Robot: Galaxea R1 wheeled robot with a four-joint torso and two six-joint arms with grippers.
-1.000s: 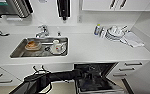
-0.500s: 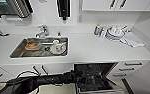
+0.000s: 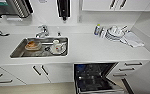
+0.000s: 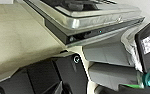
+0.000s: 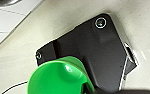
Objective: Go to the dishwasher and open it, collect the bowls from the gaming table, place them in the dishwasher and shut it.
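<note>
the dishwasher (image 3: pixel 96 78) stands open under the worktop's (image 3: pixel 91 48) front edge, right of the sink (image 3: pixel 39 47); its lowered door (image 4: pixel 91 18) shows in the left wrist view; a green bowl (image 5: pixel 58 77) sits close before the right wrist camera; whether either pincer is apart or together, i cannot tell

No text, brand, number or sign can be read. The wall dispenser (image 3: pixel 12 7) above the worktop (image 3: pixel 91 48) carries a teal label, too blurred to make out. In the left wrist view a small white label (image 4: pixel 147 45) sits on a dark robot part, its print illegible. The bottle (image 3: pixel 97 29) by the stacked plates (image 3: pixel 113 33) has a label that cannot be read either.
</note>
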